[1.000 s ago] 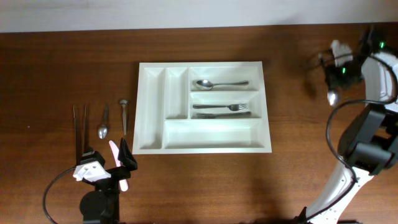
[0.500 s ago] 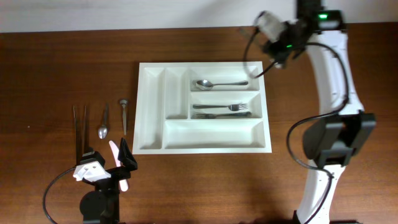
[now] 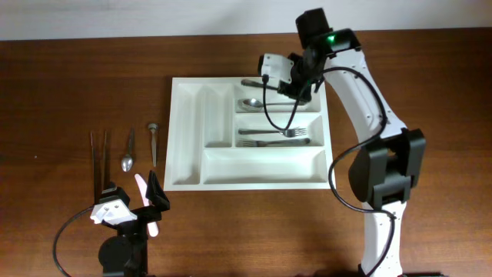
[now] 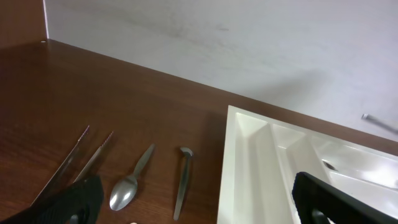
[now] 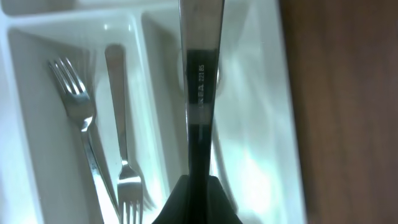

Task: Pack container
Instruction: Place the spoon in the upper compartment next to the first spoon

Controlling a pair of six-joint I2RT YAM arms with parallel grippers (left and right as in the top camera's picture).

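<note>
White container (image 3: 187,138) lies under right end effector (image 5: 199,190) (gripping a utensil (image 5: 200,74)).

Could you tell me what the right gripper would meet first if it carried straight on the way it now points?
Probably the large white plastic cutlery tray: the right gripper, shut on a silver metal utensil, aims into its upper wide compartment; depth is unclear.

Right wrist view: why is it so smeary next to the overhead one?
Right wrist view: the gripped utensil is sharp, while forks and container behind blur, with glare on the white plastic. Overhead view: crisp and evenly lit.
</note>
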